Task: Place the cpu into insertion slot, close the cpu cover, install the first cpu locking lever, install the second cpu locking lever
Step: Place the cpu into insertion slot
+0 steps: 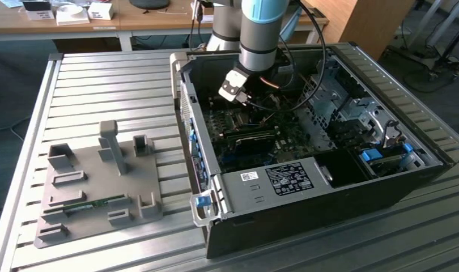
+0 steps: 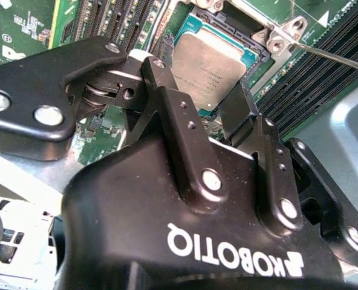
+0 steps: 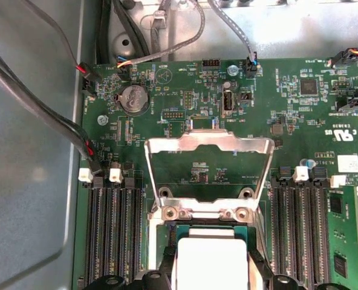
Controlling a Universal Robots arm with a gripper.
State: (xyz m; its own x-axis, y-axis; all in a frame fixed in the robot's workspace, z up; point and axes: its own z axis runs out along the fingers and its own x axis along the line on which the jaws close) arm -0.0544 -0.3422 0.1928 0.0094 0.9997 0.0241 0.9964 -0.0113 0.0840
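The cpu (image 2: 212,57) is a silver-topped square chip sitting over the open socket on the green motherboard (image 3: 300,115). My gripper (image 2: 197,81) has one black finger (image 2: 167,90) against each of two opposite sides of the chip and is shut on it. In the first wrist view the cpu (image 3: 209,257) looks bright white between the fingertips (image 3: 169,266). The cpu cover (image 3: 209,145) is a silvery frame swung up and open beyond the socket. A thin locking lever (image 2: 333,55) sticks out beside the socket. In the exterior view my gripper (image 1: 241,97) is down inside the computer case (image 1: 305,209).
Black memory slots (image 3: 112,235) flank the socket on both sides. Cables (image 3: 58,130) run along the case wall and hang near the arm (image 1: 279,85). A grey fixture tray (image 1: 101,192) holding a green memory stick (image 1: 86,207) lies on the slatted table at the exterior view's left.
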